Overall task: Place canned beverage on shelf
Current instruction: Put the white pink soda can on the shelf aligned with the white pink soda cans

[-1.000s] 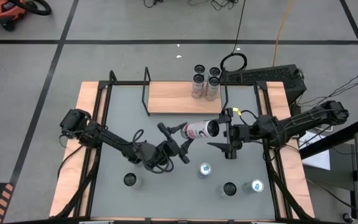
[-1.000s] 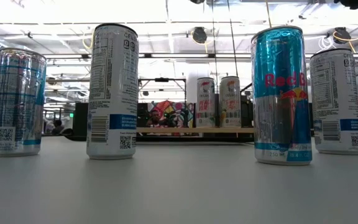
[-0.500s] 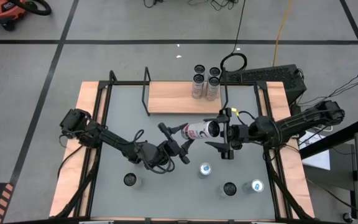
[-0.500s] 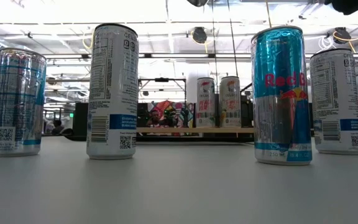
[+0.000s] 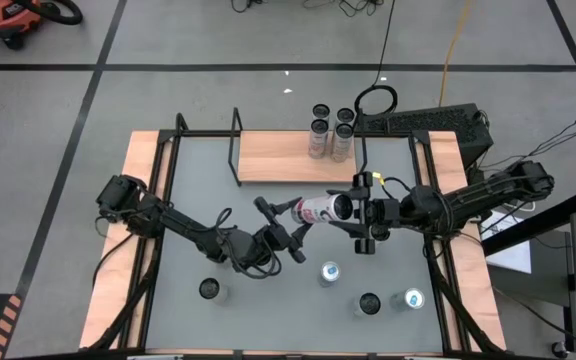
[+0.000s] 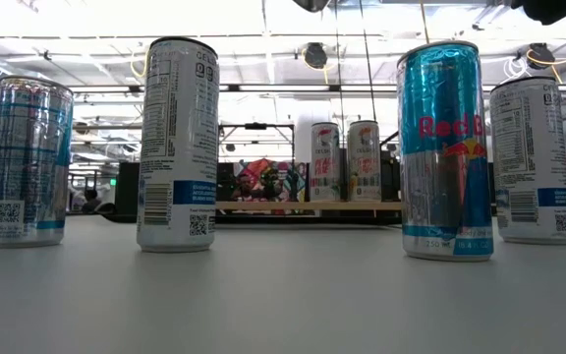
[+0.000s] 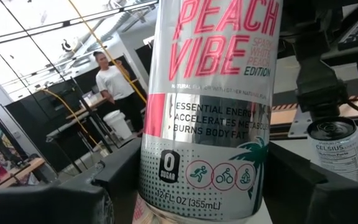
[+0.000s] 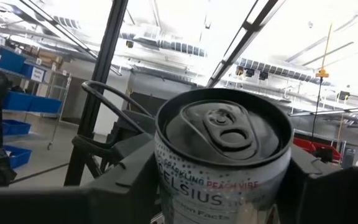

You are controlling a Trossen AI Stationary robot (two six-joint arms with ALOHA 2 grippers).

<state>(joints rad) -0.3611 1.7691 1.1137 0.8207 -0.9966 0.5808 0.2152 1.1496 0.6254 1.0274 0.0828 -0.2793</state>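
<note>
A white and pink canned beverage (image 5: pixel 320 209) lies about level in the air above the table's middle, its top toward the right. My left gripper (image 5: pixel 290 222) is shut on its bottom end. My right gripper (image 5: pixel 360 216) is closing, one finger on either side of the can's top end (image 8: pixel 224 134), which faces its wrist camera. Its fingers touch the can there. The shelf (image 5: pixel 286 157), a light-wood board with black rod ends, stands at the table's far edge and carries several cans (image 5: pixel 330 130) at its right end. They also show in the low view (image 6: pixel 345 162). My left gripper pinches the can's lower part (image 7: pixel 197 180) between its two fingers (image 7: pixel 98 186), one on each side of the wall. The fingers come about level from the table's left and lie along the can. The can is lifted clear of the table and points toward the right.
Several cans stand upright on the near part of the table: one at the left (image 5: pixel 209 289), one in the middle (image 5: pixel 330 272), two at the right (image 5: pixel 369 304) (image 5: pixel 413 299). The shelf's left and middle board is bare wood. A black rod frame (image 5: pixel 236 148) stands at its left end.
My right gripper has moved a little toward the table's left, closer to the can's top end, and its fingers are now closing on that end. The can and my left gripper have kept still.
</note>
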